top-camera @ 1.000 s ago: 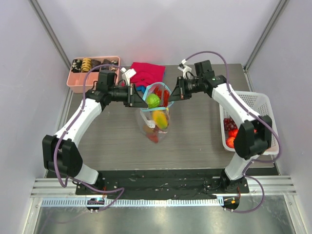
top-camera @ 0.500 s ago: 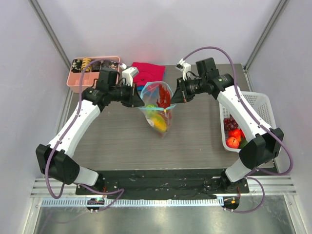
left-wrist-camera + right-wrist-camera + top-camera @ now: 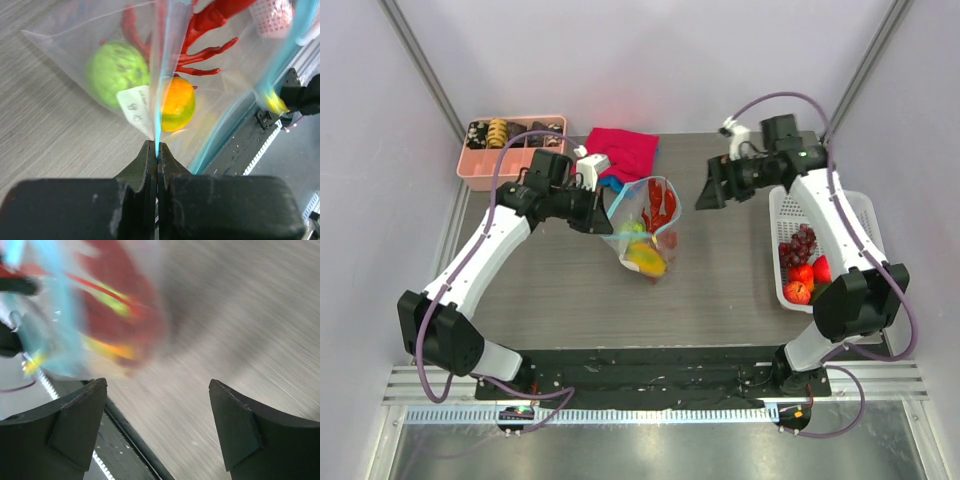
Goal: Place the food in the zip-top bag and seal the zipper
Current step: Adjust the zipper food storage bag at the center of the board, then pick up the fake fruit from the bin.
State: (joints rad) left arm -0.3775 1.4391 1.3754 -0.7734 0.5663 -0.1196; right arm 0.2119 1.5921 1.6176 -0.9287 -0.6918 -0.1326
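Note:
The clear zip-top bag hangs from my left gripper and sags above the table. Inside it lie food pieces: a red lobster, a green fruit and an orange-yellow fruit. In the left wrist view my left gripper is shut on the teal-blue zipper at the bag's edge, just below the white label. My right gripper hovers to the right of the bag, apart from it. Its jaws stand wide open and empty, with the bag blurred ahead.
A white mesh basket at the right edge holds red fruits. A pink tray with small patterned pieces stands at the back left. Folded red cloth lies behind the bag.
My right gripper has let go of the bag's edge, opened and drawn back to the right. The bag's mouth has slackened and the bag has dropped lower, held only by my left gripper.

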